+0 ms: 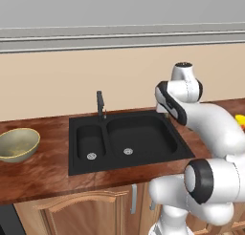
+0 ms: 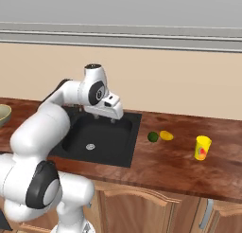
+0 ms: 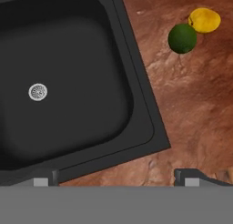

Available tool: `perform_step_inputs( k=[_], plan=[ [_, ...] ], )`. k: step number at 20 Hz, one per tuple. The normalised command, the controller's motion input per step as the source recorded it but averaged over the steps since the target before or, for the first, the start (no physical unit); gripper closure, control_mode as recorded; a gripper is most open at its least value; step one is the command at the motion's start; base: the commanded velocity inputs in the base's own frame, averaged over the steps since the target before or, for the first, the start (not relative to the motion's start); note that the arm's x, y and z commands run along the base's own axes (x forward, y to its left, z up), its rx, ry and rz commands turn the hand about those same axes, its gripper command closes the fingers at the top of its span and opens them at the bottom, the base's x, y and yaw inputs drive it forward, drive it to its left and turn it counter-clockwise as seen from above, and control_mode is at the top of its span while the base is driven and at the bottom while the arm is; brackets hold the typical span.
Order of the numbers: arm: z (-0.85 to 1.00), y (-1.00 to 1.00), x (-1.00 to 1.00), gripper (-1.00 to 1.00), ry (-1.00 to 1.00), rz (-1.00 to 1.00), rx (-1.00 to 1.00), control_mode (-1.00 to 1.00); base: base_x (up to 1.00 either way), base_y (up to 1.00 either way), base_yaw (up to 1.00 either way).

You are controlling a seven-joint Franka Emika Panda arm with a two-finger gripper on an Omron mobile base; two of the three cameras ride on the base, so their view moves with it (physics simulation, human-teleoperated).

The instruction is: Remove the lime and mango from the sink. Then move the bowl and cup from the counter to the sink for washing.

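Gripper is held wide open w/ nothing in it, above sink's right rim. Lime & mango lie touching on counter, cup further right. Bowl sits left of sink.

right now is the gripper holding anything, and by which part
Nothing is held. The gripper hangs open over the sink's right edge, jaws wide apart with only counter between them; the lime and mango lie beyond.
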Motion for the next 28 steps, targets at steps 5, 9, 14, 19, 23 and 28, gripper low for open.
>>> perform_step_inputs(
  k=[5,9,14,19,23,28],
  plan=[
    [0.05,0.36,-0.15,-1.0,0.0,-0.03,0.0,-1.0,0.0,0.0,0.0],
    [0.01,0.37,-0.12,-1.0,0.0,-0.02,0.0,-1.0,0.0,0.0,0.0],
    [0.0,0.39,-0.1,-1.0,0.0,0.0,0.0,-1.0,0.0,0.0,0.0],
    [0.0,0.37,-0.1,-1.0,0.0,0.0,0.0,-1.0,0.0,0.0,0.0],
    [0.0,0.39,-0.07,-1.0,0.01,0.0,0.0,-1.0,0.0,0.0,0.0],
    [0.0,0.41,-0.04,-1.0,0.01,0.0,0.0,-1.0,0.0,0.0,0.0]
  ],
)
